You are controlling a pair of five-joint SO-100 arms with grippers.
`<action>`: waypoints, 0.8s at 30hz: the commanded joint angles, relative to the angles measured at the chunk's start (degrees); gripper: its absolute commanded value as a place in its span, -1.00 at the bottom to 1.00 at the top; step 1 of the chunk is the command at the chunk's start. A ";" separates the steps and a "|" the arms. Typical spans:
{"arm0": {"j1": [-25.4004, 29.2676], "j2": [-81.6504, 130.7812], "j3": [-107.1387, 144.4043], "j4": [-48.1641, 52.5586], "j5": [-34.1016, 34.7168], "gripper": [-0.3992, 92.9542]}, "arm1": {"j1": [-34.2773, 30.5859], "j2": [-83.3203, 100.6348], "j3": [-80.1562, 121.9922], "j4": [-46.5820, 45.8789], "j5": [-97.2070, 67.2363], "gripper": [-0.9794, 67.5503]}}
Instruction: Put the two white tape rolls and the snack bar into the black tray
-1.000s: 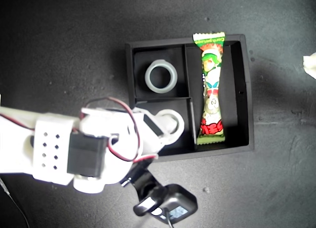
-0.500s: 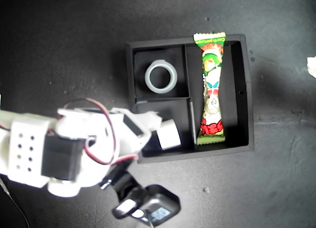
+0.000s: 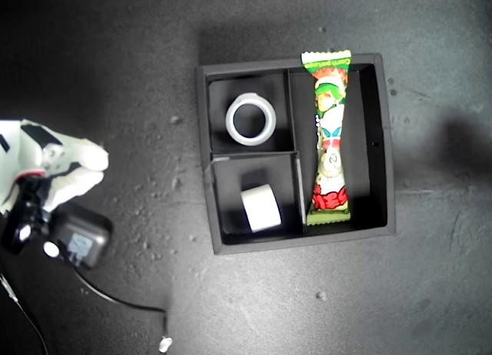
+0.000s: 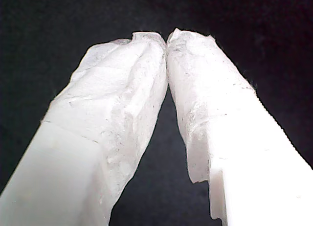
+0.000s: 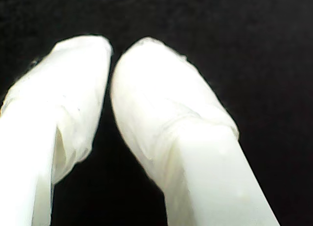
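Tray: your black tray point(image 3: 387, 140) already has everything in it, so the job looks done from here.
Rolls: one tape roll point(image 3: 250, 119) lies flat in the small compartment toward the exterior view's top; the other tape roll point(image 3: 261, 208) stands on its edge in the small compartment below it.
Snack bar: the snack bar point(image 3: 329, 140) lies along the long compartment, its top end resting on the wall.
Handling: rolls look light and stiff, easiest pinched across the ring wall; the bar's probably crinkly and slippery, so grab its middle.
My first gripper point(image 4: 167, 37): tips pressed together, nothing between them.
My second gripper point(image 5: 111, 50): tips nearly touching, empty.
Arm: one arm point(image 3: 48, 170) sits at the exterior view's left, well away; can't tell which.
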 commanded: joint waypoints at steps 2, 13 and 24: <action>0.97 18.28 11.87 -0.09 -2.02 -0.99 | -1.23 13.18 7.65 1.14 3.25 -1.00; 3.34 39.64 26.46 8.79 -5.45 -0.99 | -4.66 13.80 19.86 -1.32 7.03 -1.00; 2.55 39.64 31.64 14.33 -13.27 -0.98 | -10.55 13.71 19.86 4.22 10.81 -0.98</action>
